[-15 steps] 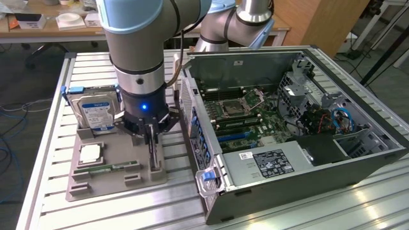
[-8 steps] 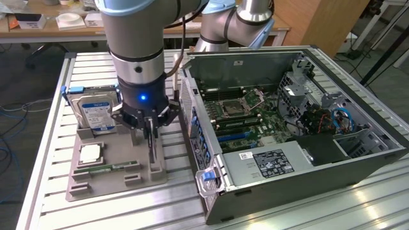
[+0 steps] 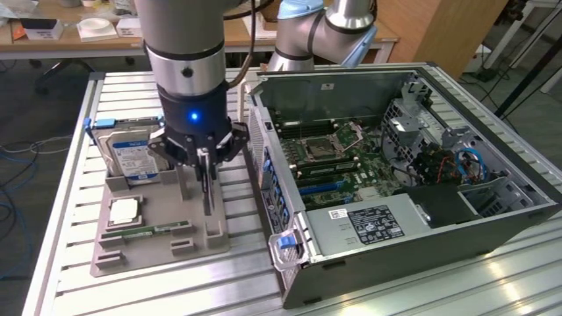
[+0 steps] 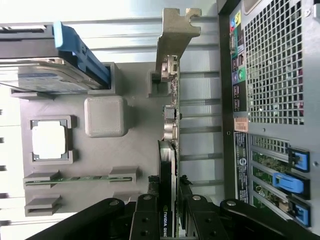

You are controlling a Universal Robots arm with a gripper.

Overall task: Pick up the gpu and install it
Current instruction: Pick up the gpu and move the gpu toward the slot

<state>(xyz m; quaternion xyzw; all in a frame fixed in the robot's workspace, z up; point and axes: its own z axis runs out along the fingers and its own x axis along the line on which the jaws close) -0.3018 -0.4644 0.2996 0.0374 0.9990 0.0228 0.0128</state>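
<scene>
Exterior view
- End effector (image 3: 204, 166): left of the frame's centre, hanging straight down from the arm over the grey tray (image 3: 158, 253), its fingers lowered around a thin dark upright card.
- Gpu (image 3: 207, 192): held on edge above the tray's right-hand side, between the fingers and close to the computer case (image 3: 351, 263).
- Other parts on the tray: hard drive (image 3: 131, 158) upright at the upper left, processor chip (image 3: 123, 210) flat below it, and memory stick (image 3: 145, 232) lying in its slot lower still.
- Case: lies open on the tabletop (image 3: 439, 289) in the right half of the frame. The blue expansion slots (image 3: 320, 187) on the motherboard are bare, with no card seated.

Wrist view
- Gpu (image 4: 168, 165): seen edge-on. The silvery end bracket (image 4: 176, 35) sits at the end far from the fingers, and the card's bracket end is held up clear of the tray's small holder (image 4: 156, 82).
- Grip: one dark finger (image 4: 146, 215) lies against each face of the card, so the end effector looks clamped on the gpu.
- Case rear (image 4: 270, 75): just beside the card, with the vent grille and blue slot latches (image 4: 287, 182) in sight.

Progress
- Done: the approach and, by the look of it, the grasp.
- Left: the card is already lifted from the tray. Carrying it to the case and seating it in a slot remain.
</scene>
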